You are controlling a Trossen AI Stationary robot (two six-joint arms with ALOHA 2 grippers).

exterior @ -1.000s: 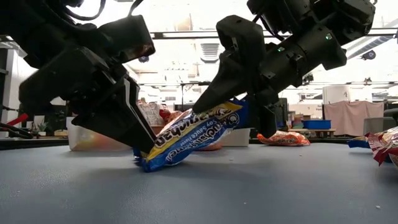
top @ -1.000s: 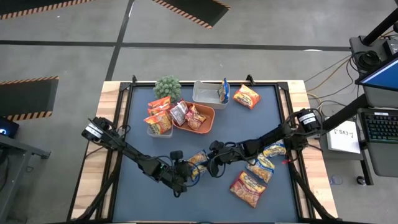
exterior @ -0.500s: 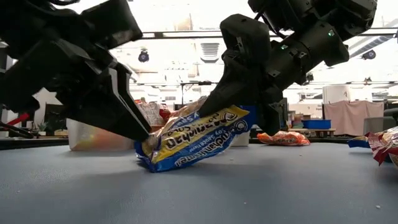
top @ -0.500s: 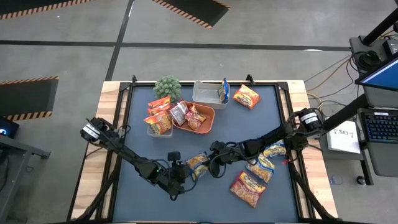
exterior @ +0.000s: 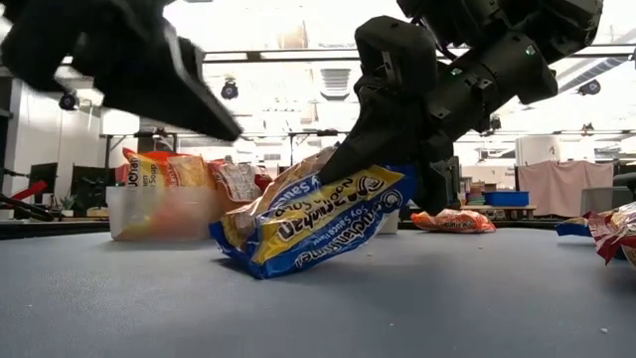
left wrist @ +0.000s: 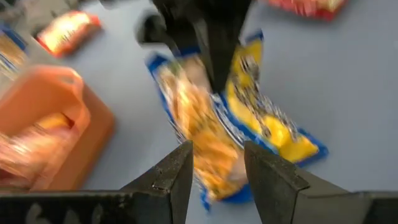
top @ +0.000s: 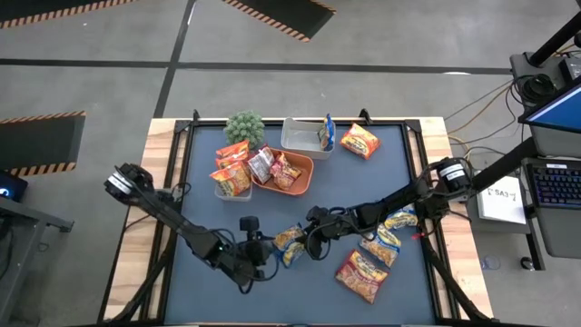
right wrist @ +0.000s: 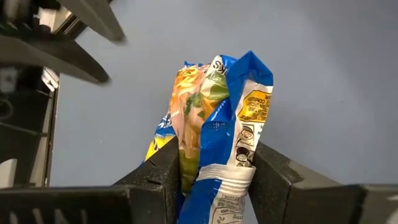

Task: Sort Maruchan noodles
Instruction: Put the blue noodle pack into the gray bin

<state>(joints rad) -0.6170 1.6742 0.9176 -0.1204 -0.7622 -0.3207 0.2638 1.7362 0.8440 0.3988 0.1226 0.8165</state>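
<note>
- The left end effector (top: 257,259) hovers over the front-left part of the desk (top: 209,218), just beside a blue-and-yellow packet (top: 290,242). Its fingers (left wrist: 177,174) stand apart with nothing between them, and in the low view they are lifted clear of the packet.
- Behind it, toward the back left, a clear tub (top: 231,188) holds orange packets (top: 232,177), and the orange tray (top: 300,177) beside it carries red packets (top: 280,169).
- The blue-and-yellow packet sits near the middle front of the desk, one end resting on the surface and the other raised, tilted in the low view (exterior: 308,224).
- The right end effector (top: 313,238) is clamped on the raised end of that packet; the right wrist view shows both fingers (right wrist: 161,168) pressed against its crumpled sides.
- A second clear tub (top: 304,136) at the back centre has a blue packet (top: 326,134) standing in it, with an orange packet (top: 360,141) lying just beside it.
- Further right, more loose packets (top: 381,241) lie under the right arm, and a red one (top: 360,273) lies nearer the front edge.
</note>
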